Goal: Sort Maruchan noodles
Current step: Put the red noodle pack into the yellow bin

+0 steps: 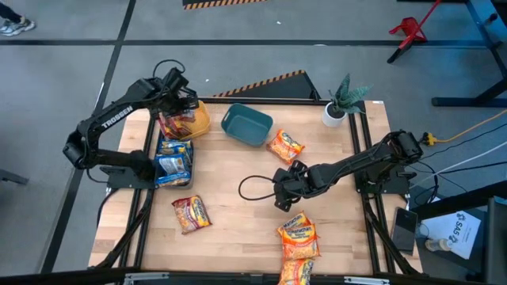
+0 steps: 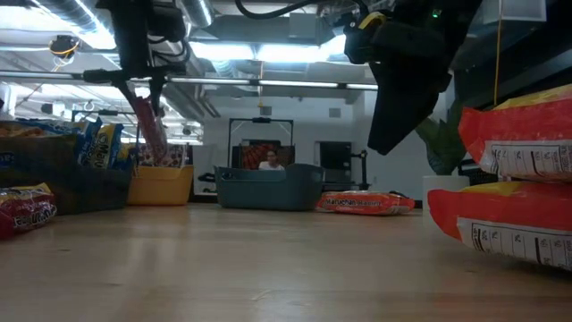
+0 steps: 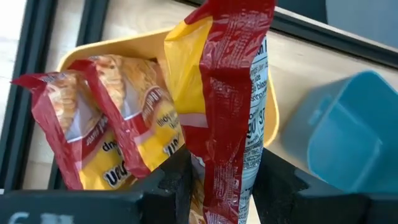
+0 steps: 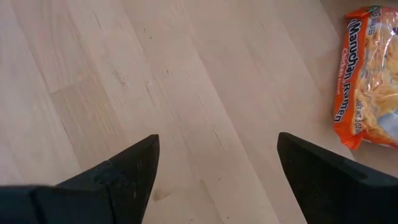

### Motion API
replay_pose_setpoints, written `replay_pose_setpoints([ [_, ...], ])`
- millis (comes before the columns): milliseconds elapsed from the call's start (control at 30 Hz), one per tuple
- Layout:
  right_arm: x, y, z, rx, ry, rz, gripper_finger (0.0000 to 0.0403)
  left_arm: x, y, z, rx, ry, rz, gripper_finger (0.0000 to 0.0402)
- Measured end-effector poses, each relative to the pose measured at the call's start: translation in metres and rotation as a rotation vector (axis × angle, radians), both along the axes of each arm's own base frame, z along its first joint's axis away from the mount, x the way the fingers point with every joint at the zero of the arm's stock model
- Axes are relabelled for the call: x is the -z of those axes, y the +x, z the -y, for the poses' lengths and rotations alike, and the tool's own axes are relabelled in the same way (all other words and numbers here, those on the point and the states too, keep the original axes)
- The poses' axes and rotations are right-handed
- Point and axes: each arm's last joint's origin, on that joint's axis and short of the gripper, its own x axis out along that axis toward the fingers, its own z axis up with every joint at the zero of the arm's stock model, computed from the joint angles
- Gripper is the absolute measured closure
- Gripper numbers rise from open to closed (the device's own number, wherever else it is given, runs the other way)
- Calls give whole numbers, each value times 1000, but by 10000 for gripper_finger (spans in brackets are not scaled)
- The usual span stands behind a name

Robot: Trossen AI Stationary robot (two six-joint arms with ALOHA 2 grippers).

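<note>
Two red packets (image 3: 112,124) in yellow bin (image 3: 273,124) (teal bin (image 3: 342,143) beside).

Four orange packets (image 1: 286,146), several red (image 1: 191,214), some blue (image 1: 173,168), three bins (image 1: 246,125).

Robotics lab, exposed ceiling ducts (image 2: 54,18), monitors (image 2: 259,141)

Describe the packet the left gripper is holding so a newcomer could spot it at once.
Find the yellow bin at the table's far left corner. Above it the left gripper pinches a red-maroon packet, hanging upright. Unlike the red packets resting in the bin, it is held aloft.
</note>
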Motion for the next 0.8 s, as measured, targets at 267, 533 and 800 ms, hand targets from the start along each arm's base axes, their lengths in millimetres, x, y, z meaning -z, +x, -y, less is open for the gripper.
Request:
replay_pose_setpoints([
  [267,0,0,0,-1,2,-1,88,15,8,-11,-100,-57,-46,277],
  [533,0,0,0,2,-8,2,88,30,12,-16,-125,-139,-128,277],
  [800,0,0,0,3,-9,2,88,38,18,-22,-134,-167,-124,277],
])
